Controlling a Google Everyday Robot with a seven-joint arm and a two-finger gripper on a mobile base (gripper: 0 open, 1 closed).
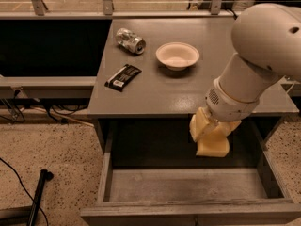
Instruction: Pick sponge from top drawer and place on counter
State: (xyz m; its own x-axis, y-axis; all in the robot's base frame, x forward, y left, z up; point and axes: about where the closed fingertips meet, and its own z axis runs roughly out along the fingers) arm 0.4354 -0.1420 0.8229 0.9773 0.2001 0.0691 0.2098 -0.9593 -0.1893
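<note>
The jaws of the gripper (207, 134), held over the open top drawer (188, 186), are clamped on the sponge (214, 146), which should be raised clear of the desk (155, 95) edge before being carried inward.

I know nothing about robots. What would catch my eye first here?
The big white arm on the right comes first: its gripper holds a pale-yellow sponge over the open drawer, just below the front edge of the counter. On the counter sit a white bowl, a can and a black wrapper.
</note>
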